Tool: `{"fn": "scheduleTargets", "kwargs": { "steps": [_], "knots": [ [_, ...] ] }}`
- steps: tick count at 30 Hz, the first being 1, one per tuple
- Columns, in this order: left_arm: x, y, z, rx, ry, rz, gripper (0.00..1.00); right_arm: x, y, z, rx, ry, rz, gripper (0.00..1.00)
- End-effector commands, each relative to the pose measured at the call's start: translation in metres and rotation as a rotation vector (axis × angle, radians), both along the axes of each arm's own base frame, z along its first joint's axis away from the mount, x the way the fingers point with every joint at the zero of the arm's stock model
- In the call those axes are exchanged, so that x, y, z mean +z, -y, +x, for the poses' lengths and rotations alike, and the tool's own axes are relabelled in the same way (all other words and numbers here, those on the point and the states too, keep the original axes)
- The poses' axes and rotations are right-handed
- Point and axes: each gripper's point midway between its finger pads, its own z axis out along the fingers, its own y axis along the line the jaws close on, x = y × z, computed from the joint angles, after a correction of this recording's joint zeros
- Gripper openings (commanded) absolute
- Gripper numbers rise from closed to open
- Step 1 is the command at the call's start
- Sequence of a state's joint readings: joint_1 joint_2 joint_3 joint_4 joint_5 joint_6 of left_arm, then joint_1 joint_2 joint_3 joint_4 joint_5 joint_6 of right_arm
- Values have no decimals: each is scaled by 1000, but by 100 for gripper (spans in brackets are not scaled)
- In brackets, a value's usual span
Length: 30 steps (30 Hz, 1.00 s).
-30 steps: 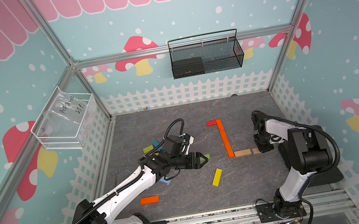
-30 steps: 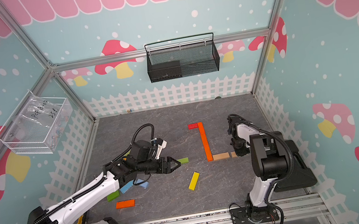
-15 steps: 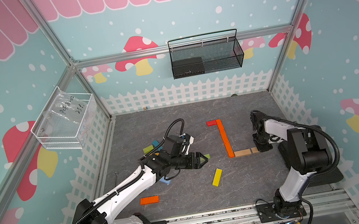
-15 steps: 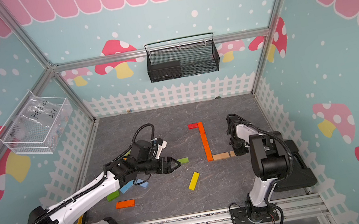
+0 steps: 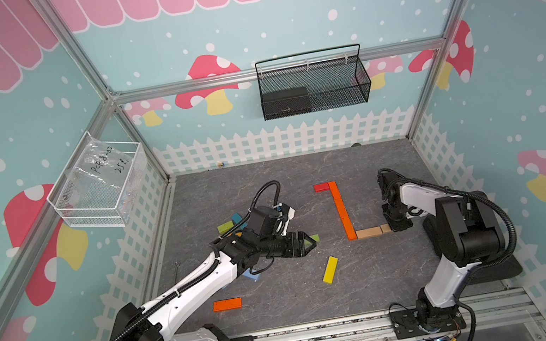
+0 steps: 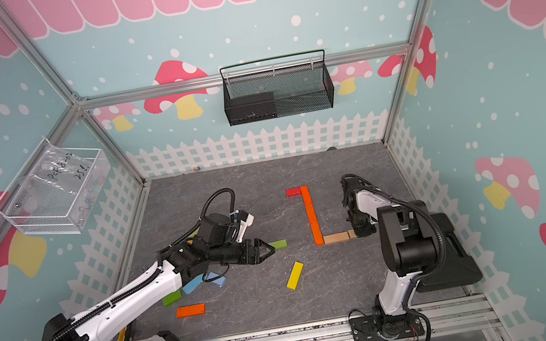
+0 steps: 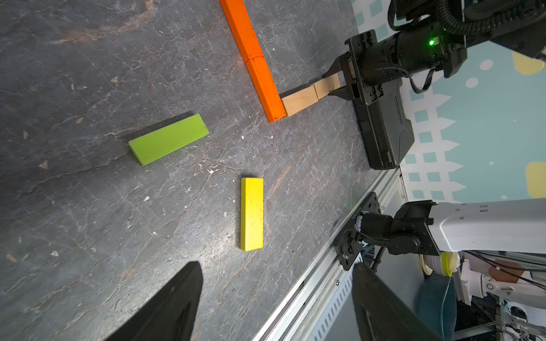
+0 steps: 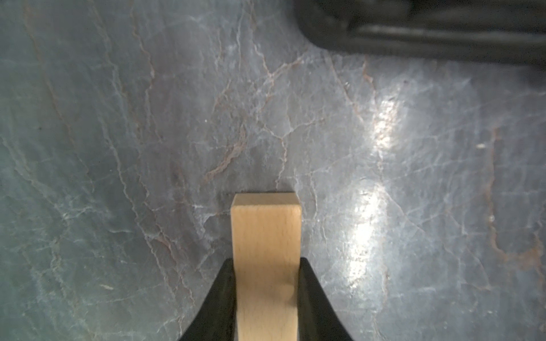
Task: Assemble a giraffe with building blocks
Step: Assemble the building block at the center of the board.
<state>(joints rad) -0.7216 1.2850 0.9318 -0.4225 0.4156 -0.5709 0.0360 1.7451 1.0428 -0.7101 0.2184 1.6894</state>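
1. The left arm (image 6: 128, 298) covers part of the blue blocks (image 6: 193, 285); their number is unclear.
2. Counted: two tan blocks (image 5: 368, 232), one yellow block (image 5: 330, 270), one red block (image 5: 320, 187).
3. The right gripper (image 8: 266, 262) pinches the end tan block (image 8: 266, 230), flat on the floor (image 5: 373, 274) by the orange line (image 5: 342, 212); the left gripper (image 7: 276, 274) gapes empty.

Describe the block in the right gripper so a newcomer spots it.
On the grey floor, find the long orange line. A tan block touches its near end; the next tan block, toward the right arm, is it. It alone sits clamped in the right gripper.
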Motion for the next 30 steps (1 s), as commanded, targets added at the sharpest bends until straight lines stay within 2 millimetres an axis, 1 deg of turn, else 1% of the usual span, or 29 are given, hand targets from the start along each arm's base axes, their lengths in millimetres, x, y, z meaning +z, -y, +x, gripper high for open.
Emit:
{"fn": "scheduleTargets", "kwargs": {
  "steps": [1,30],
  "knots": [
    [13,3,4,-8,36,-14,82,-20,-16,-17,-23,-61,65,18],
    [11,-3,1,-1,40,-3,82,-19,-24,-18,-32,-53,81,19]
  ]
}}
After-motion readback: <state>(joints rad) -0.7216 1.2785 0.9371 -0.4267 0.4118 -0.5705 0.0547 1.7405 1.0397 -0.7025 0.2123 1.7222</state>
